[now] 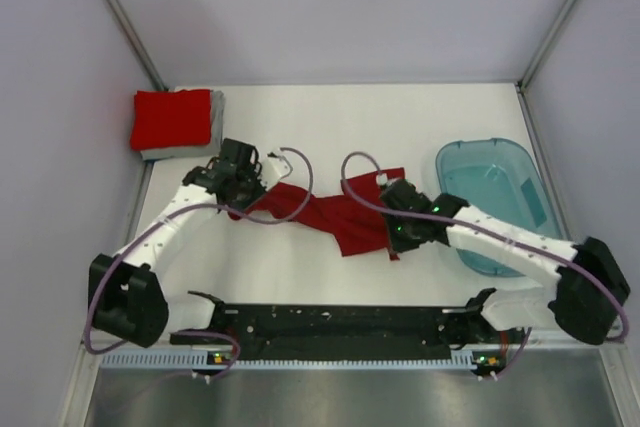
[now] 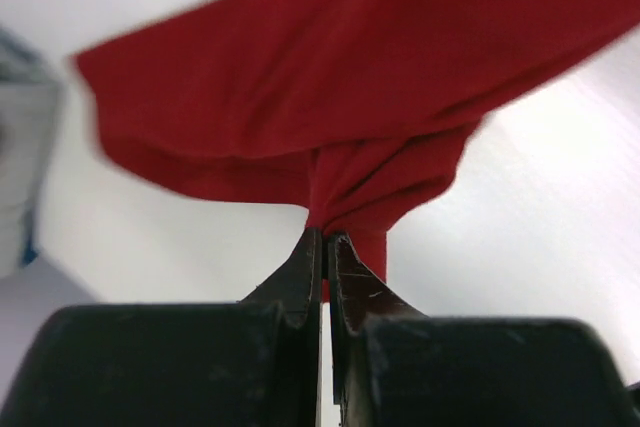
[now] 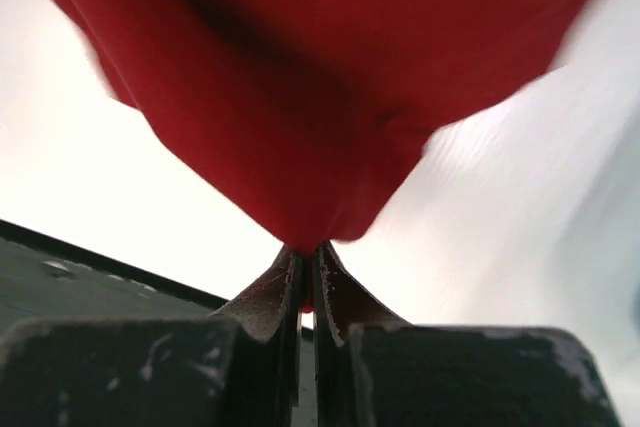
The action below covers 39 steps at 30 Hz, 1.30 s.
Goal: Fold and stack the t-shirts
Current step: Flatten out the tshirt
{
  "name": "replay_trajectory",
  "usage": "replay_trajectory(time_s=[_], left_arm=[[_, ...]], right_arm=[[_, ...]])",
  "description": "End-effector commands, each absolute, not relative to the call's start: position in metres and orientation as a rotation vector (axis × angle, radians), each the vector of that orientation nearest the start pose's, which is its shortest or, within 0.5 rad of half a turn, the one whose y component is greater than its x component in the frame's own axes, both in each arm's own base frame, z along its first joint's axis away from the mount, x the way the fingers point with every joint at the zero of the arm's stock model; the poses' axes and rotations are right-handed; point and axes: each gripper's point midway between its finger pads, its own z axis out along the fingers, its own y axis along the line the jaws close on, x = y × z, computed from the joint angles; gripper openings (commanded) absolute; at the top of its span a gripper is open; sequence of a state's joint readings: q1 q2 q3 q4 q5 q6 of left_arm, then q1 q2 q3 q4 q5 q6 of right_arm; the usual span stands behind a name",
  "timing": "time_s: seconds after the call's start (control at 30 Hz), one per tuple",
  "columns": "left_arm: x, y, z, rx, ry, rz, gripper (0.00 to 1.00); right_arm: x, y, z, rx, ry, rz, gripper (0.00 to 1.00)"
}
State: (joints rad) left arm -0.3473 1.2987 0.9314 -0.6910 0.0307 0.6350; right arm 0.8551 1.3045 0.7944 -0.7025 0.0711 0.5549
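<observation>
While both my grippers are clamped shut on thin pinches of cloth, L gripper (image 2: 326, 237) on a bunched corner and R gripper (image 3: 308, 249) on a fold, the red shirt (image 1: 335, 217) hangs btwn them mid-table, crumpled and sagging. Risk: w/ so little fabric in each pinch, a hard pull could slip it free, or the bunching could twist the fold crooked. The tub (image 1: 490, 197) sits just beside my R arm; a wide swing could knock it. Far left corner: red shirt (image 1: 170, 119) on grey shirt (image 1: 216, 110), folded, well apart.
</observation>
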Motion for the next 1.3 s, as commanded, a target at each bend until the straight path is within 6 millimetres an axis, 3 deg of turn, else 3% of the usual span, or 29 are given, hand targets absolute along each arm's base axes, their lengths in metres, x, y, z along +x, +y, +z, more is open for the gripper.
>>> replay_trajectory(time_s=[0.0,0.13,0.27,0.43,0.6,0.7,0.8,0.87,0.9,0.97,1.0,1.07,1.17,1.27], left_arm=[[0.321,-0.045,0.205,1.012,2.149,0.268,0.00],[0.322,-0.028,0.272,0.948,2.067,0.319,0.00],[0.305,-0.023,0.325,0.917,1.988,0.354,0.00],[0.273,-0.015,0.381,0.879,1.869,0.395,0.00],[0.251,0.000,0.390,0.845,1.825,0.474,0.00],[0.254,0.003,0.373,0.855,1.835,0.504,0.00],[0.260,-0.002,0.339,0.931,1.905,0.472,0.00],[0.230,-0.023,0.295,1.182,1.983,0.280,0.04],[0.206,-0.037,0.279,1.308,1.993,0.141,0.18],[0.138,-0.059,0.245,1.597,1.994,-0.183,0.55],[0.128,-0.066,0.237,1.597,1.984,-0.243,0.77],[0.111,-0.075,0.219,1.654,1.942,-0.341,0.85],[0.111,-0.089,0.213,1.682,1.897,-0.447,0.87],[0.154,-0.106,0.215,1.529,1.931,-0.474,0.86]], right_arm=[[0.229,0.180,0.204,-0.302,2.319,0.297,0.00],[0.247,0.156,0.330,-0.259,1.993,0.286,0.00],[0.237,0.146,0.435,-0.271,1.754,0.363,0.00],[0.215,0.137,0.505,-0.309,1.574,0.429,0.00],[0.192,0.130,0.543,-0.325,1.466,0.506,0.00],[0.193,0.133,0.543,-0.342,1.466,0.506,0.00],[0.207,0.146,0.532,-0.365,1.507,0.490,0.00],[0.212,0.147,0.524,-0.363,1.529,0.472,0.00],[0.214,0.148,0.518,-0.367,1.543,0.459,0.00],[0.213,0.151,0.502,-0.398,1.571,0.464,0.00],[0.209,0.156,0.488,-0.450,1.588,0.476,0.00],[0.197,0.170,0.457,-0.584,1.617,0.525,0.00],[0.179,0.185,0.404,-0.723,1.693,0.615,0.00],[0.167,0.184,0.359,-0.736,1.787,0.649,0.00]])
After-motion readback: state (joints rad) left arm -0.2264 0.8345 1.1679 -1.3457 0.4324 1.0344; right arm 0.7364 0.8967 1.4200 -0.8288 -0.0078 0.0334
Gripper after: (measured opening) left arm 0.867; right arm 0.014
